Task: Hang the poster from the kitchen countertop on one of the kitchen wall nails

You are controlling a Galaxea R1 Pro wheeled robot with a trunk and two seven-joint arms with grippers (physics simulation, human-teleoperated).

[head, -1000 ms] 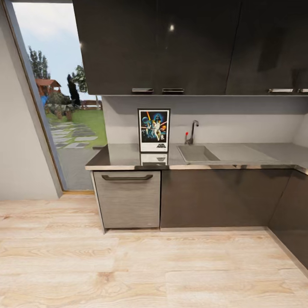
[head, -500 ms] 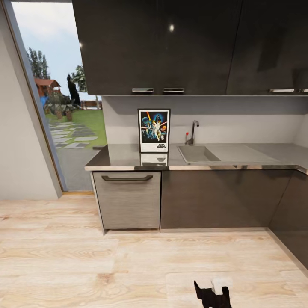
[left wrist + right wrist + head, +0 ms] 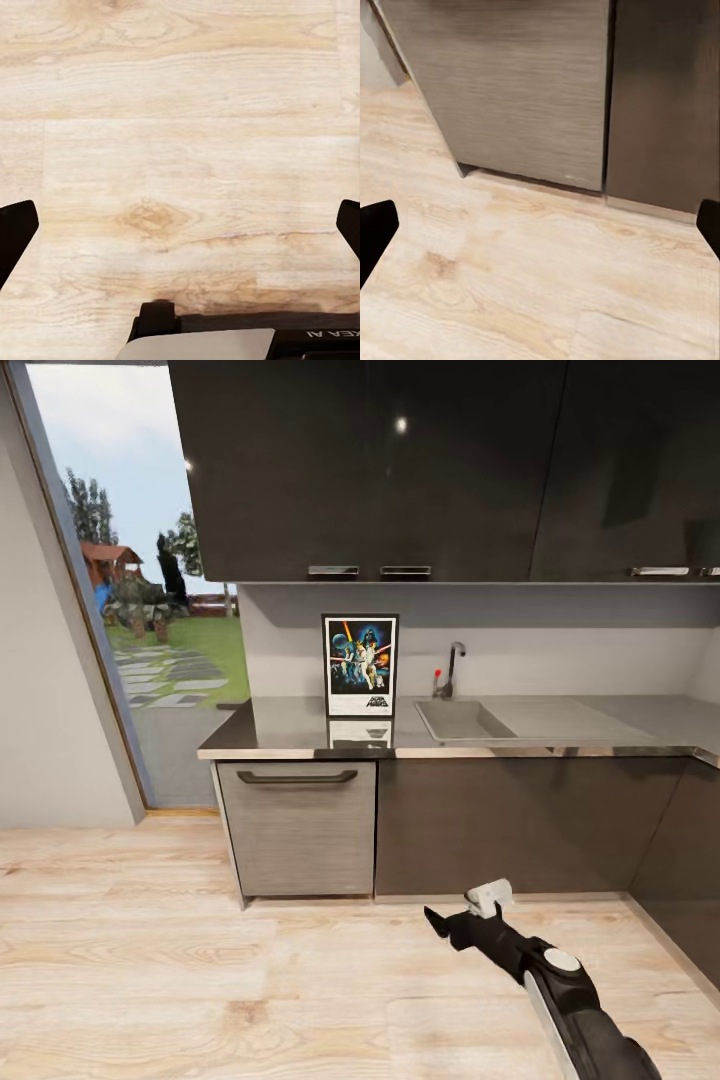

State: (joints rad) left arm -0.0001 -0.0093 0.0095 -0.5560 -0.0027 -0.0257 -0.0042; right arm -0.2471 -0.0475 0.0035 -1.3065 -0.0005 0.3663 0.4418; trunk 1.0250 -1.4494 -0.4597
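Poster (image 3: 360, 665) seen upright on the kitchen countertop (image 3: 290, 725), leaned at the grey back wall, its reflection thrown on the glossy top just in front. Sink (image 3: 462, 718) set into the worktop at 3 o'clock from the poster, chrome tap (image 3: 452, 665) behind it. Dark wall cabinets (image 3: 400, 470) noted at 12 o'clock above; a lighter grey drawer front (image 3: 297, 825) with a dark handle at 6 o'clock below. Glass door (image 3: 130, 590) to a garden at 9 o'clock.

Right gripper (image 3: 465, 910) is raised over the wood floor (image 3: 150, 980), at 5 o'clock from the poster and well apart from it; fingers spread wide, nothing held. Left gripper (image 3: 180, 225) is pointed at bare floor, fingertips parted to the frame edges, nothing between them.
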